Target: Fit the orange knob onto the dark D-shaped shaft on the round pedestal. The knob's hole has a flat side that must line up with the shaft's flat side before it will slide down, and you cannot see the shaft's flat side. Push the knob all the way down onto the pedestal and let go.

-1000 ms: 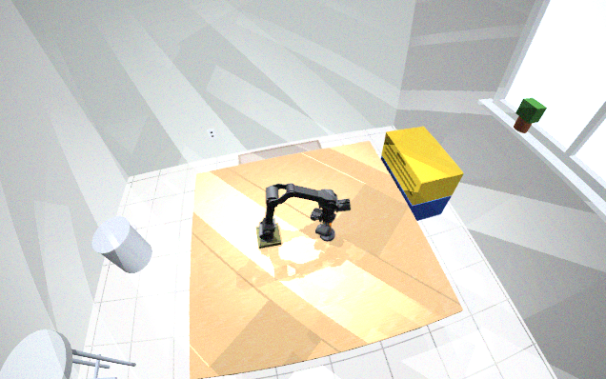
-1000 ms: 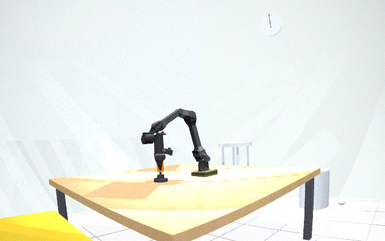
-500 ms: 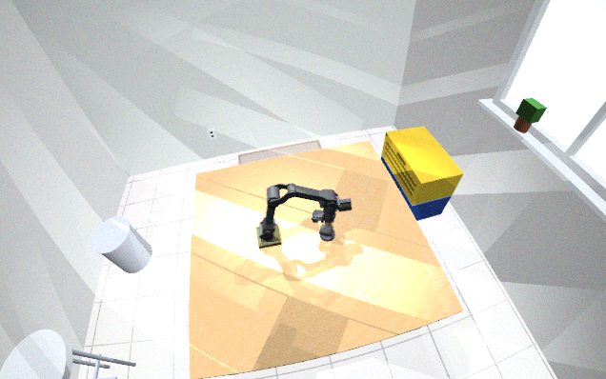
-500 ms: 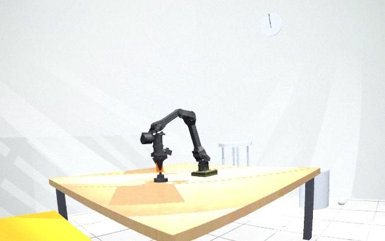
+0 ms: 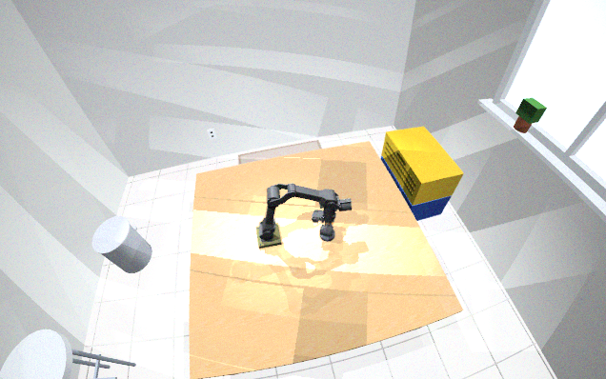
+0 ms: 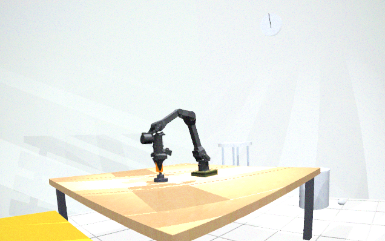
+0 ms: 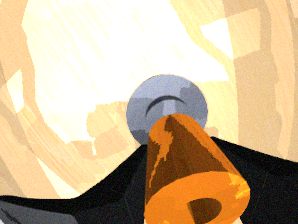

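Pale walls and a white tiled floor surround a light wooden table (image 5: 248, 295) (image 6: 187, 194), its top patched with sun and shadow; a yellow-and-blue cabinet (image 5: 424, 162) (image 6: 39, 227) stands beyond one edge. In the exterior view the black six-joint arm (image 5: 310, 191) (image 6: 195, 136) reaches from its base on the right to the left, its parallel-jaw gripper (image 6: 159, 166) pointing down. The claw is clenched on the orange knob (image 6: 157, 167) (image 7: 197, 187), which stands roughly upright right above the round pedestal (image 5: 327, 233) (image 6: 160, 180) (image 7: 140, 107). A short dark piece of the D-shaped shaft (image 6: 160, 174) shows below the knob, so it does not look seated; whether the shaft's tip has entered the hole, I cannot tell.

The job in hand seems to be finding the matching angle. Keep the knob centred and plumb, press only lightly, and turn the wrist slowly in small steps, feeling for a drop as the flats meet. Hard pressing off-angle could tilt the knob or make it slip in the fingers. Once it drops, stop turning, push straight down to the pedestal, then open and lift straight away.
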